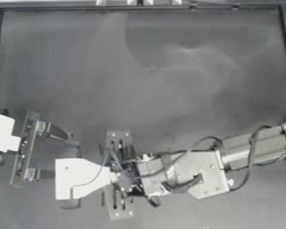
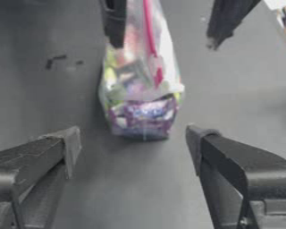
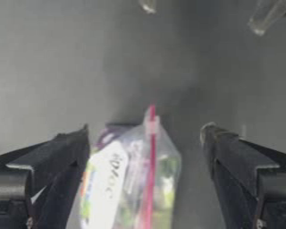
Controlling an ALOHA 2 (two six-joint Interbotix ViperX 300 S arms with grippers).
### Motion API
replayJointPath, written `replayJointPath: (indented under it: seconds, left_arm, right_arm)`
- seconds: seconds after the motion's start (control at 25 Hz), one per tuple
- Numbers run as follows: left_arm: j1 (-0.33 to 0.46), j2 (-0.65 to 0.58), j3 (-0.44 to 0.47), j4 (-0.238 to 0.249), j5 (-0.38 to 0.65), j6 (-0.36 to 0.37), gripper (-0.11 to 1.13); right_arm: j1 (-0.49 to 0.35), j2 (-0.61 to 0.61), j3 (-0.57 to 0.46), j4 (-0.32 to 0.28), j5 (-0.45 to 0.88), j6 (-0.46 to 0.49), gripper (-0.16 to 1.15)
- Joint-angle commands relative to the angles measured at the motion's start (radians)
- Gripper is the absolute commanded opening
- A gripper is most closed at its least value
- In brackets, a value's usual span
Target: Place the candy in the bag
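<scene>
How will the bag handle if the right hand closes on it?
Likely floppy: the bag is thin clear film creased around its contents. Probably sags, since sweets lie packed along under the pink strip. Film may slip; the right hand straddles it open, left hand open nearby.

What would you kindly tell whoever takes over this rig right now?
Left claw: open, facing one end of the bag, not gripping.
Right claw: open, straddling the other end of the small clear plastic zip bag with a pink closure strip, which rests on the dark table.
Candy: purple and green wrapped pieces show through the bag wall, apparently inside; no loose one visible.
Left: confirm, then withdraw both arms.
</scene>
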Motion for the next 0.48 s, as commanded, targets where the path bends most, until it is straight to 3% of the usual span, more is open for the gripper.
replayJointPath:
  seconds: [0.04,0.48]
  left_arm:
    - [0.000,-0.002,-0.008,-0.003,-0.008,0.002,1.00]
    - [-0.002,-0.006,0.000,-0.006,-0.008,0.002,1.00]
  right_arm:
    - [-0.005,-0.012,-0.038,0.008,-0.005,-0.006,1.00]
    - [-0.006,-0.003,-0.043,0.014,0.000,-0.011,0.98]
